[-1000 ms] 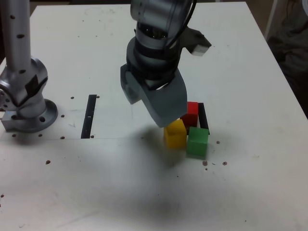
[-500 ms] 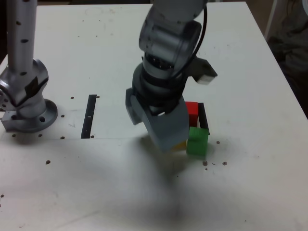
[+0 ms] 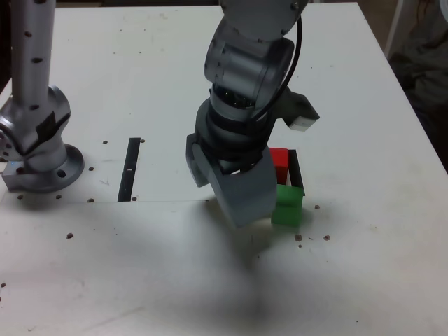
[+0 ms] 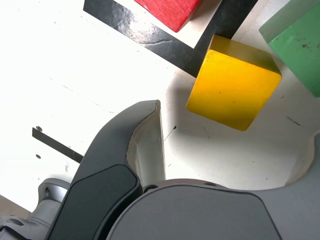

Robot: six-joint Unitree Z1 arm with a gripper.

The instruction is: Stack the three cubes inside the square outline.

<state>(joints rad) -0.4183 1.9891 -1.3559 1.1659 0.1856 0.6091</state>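
Change since earlier frames: the gripper (image 3: 245, 199) has come down over the yellow cube (image 4: 233, 89), which showed plainly in the exterior view a second ago and is now hidden behind the grey jaw there.
Gripper state: jaws spread wide, one on each side of the yellow cube in the wrist view; neither jaw touches it and nothing is held.
Yellow cube: rests on the white table (image 3: 364, 273), between the spread jaws, one corner over the black line of the square outline (image 4: 150, 37), the rest outside it.
Red cube (image 3: 280, 162): inside the square outline, at about 12 o'clock from the green cube in the exterior view.
Green cube (image 3: 288, 206): just beside the yellow cube, at the outline's near corner; whether it overlaps the line cannot be told.
Stack status: all three cubes sit on the table surface; none is on another.
Black strip (image 3: 130, 169): well apart, at 9 o'clock from the gripper in the exterior view.
Arm base (image 3: 38, 140): further out at 9 o'clock, near the exterior view's left edge.
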